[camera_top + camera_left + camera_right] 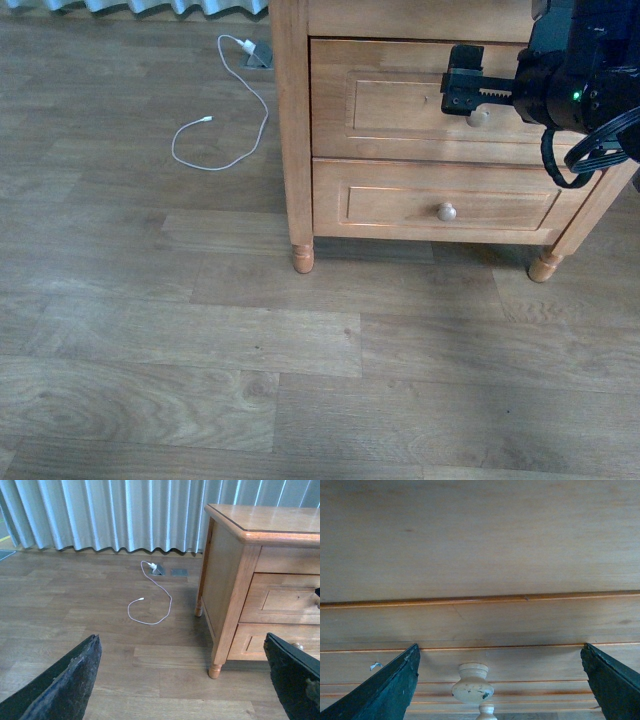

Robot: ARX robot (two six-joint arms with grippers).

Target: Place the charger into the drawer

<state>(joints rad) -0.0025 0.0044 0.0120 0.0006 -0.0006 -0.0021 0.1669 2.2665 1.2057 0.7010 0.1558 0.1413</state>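
Front view: the right end effector (462,82) sits up against the front of the drawer (400,100), the upper and taller of the two in the wooden nightstand (292,130), right by its round pale knob (479,117). Whether it's gripping that knob is hard to call from here. The drawer looks fully shut, and so does the shorter lower drawer (380,205). On the wood floor (200,350) off to the left, a long thin white cable (225,130) loops away from a floor socket (259,56).

Left wrist view: the left end effector (185,680) hangs spread wide over the floor, with nothing between the fingers. Same white cable and nightstand show from the side. The charger is in sight here too: it's that white cable with its plug, on the floor by the socket.

Right wrist view: the fingers (385,690) stand wide apart on either side of the knob, well clear of it and holding nothing. The wood front fills the picture.

What could go wrong: the knob is small and rounded, so closing off-centre could let it slip out during the pull. Pulling at an angle could jam the drawer or drag the whole nightstand.
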